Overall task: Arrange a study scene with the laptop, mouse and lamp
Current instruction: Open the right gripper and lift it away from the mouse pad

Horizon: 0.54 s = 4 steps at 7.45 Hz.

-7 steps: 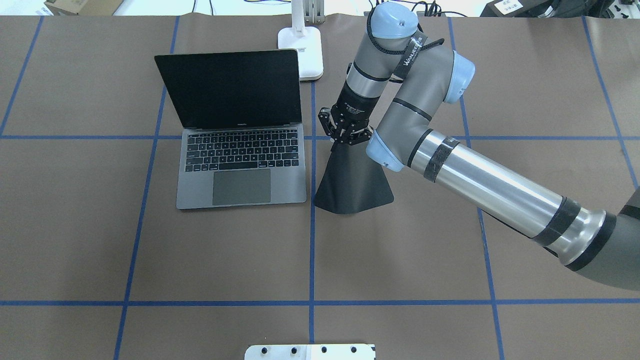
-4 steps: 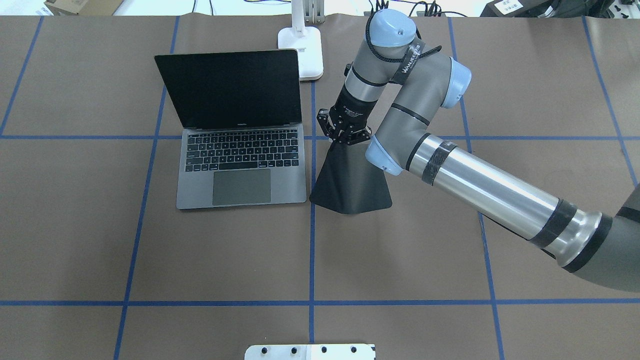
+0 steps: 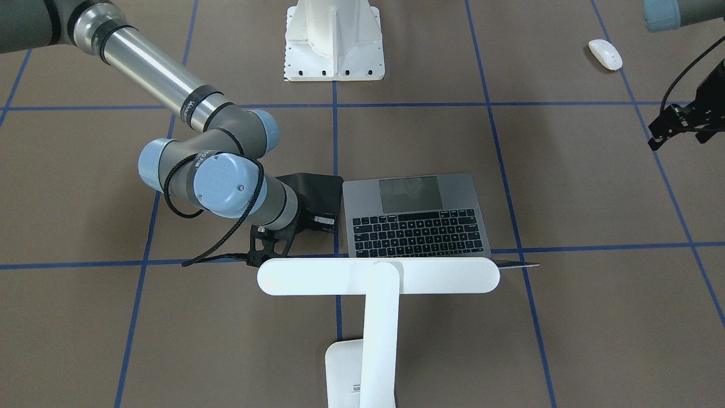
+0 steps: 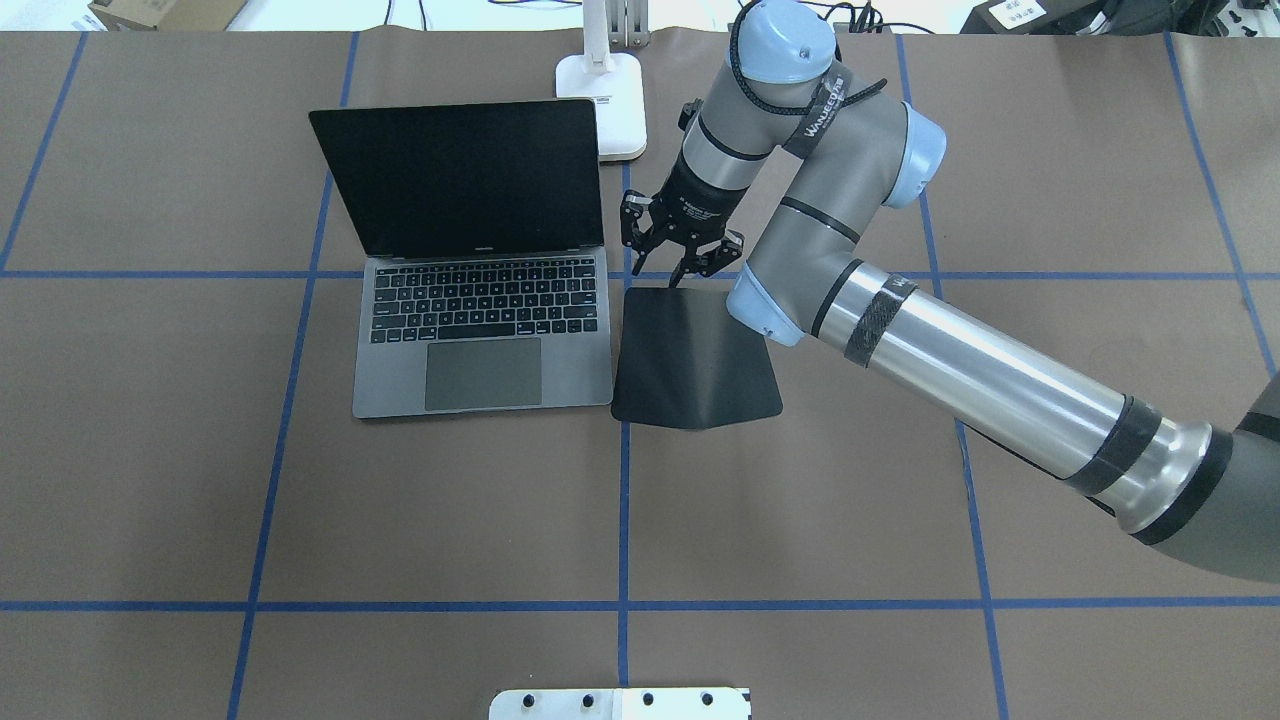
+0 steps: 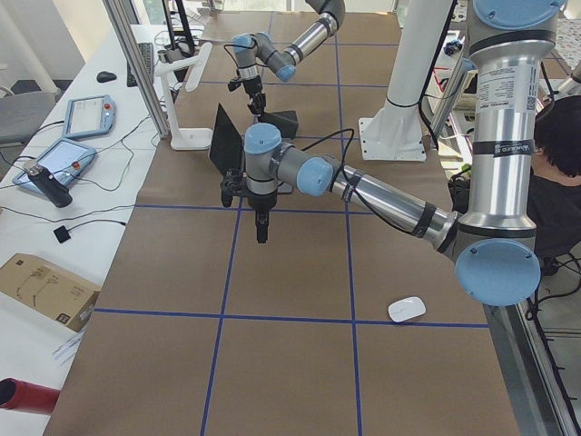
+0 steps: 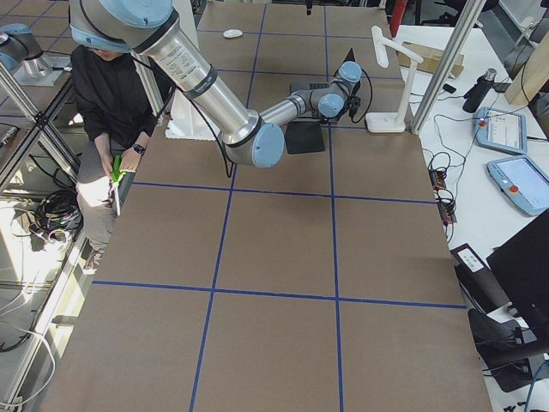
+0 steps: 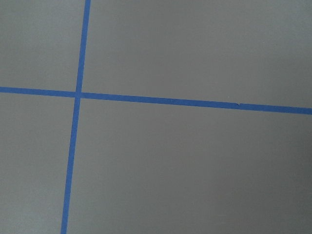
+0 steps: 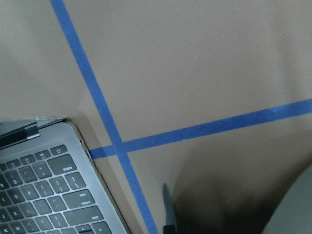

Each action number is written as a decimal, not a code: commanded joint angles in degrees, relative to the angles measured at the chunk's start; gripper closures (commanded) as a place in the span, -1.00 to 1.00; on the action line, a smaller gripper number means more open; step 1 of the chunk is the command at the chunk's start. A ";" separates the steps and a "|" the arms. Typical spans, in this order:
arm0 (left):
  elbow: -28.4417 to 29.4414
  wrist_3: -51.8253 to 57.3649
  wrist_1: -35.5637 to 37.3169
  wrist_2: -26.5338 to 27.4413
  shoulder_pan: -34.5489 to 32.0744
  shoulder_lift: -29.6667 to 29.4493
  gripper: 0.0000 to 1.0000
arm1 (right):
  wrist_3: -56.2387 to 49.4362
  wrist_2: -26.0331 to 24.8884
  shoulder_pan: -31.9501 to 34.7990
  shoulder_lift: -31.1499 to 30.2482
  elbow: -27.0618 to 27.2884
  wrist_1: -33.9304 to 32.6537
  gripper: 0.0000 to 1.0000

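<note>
The laptop [image 4: 480, 330] stands with its lid up on the left half of the table, screen dark. Directly beside it on its right a black mat [image 4: 695, 365] is falling flat. My right gripper [image 4: 660, 270] hovers open over the mat's far edge, holding nothing. Behind the laptop stands the white lamp [image 3: 378, 276], its base [image 4: 605, 100] at the table's far edge. The white mouse [image 3: 605, 54] lies far off on the robot's left side, near the base. My left gripper [image 3: 674, 124] hangs above bare table close to the mouse; it is wide open.
A white bolted pedestal [image 3: 334, 39] sits at the robot's edge of the table. Blue tape lines cross the brown table cover [image 4: 450, 500]. A person [image 6: 103, 94] sits beside the table at the robot's side. Tablets and cables lie on a side bench [image 5: 73, 145].
My right gripper was shut on the mat's far edge and held it tented up; it has let go and opened, and the mat is now falling flat beside the laptop.
</note>
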 commanded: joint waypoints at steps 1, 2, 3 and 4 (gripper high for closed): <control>0.65 0.00 -0.01 -0.01 -0.12 -0.09 -1.00 | -3.41 -9.43 0.55 -0.74 2.78 2.85 -1.00; 0.91 0.09 -0.10 -0.01 -0.29 -0.09 -1.00 | -6.31 -12.09 1.94 -1.17 2.78 3.14 -1.00; 0.91 2.00 -0.10 -0.01 -0.47 0.00 -1.00 | -10.61 -11.68 4.83 -2.57 2.96 3.23 -1.00; 1.44 7.76 -0.10 -0.10 -1.16 1.13 -1.00 | -13.17 -9.07 7.38 -5.72 4.70 2.97 -1.00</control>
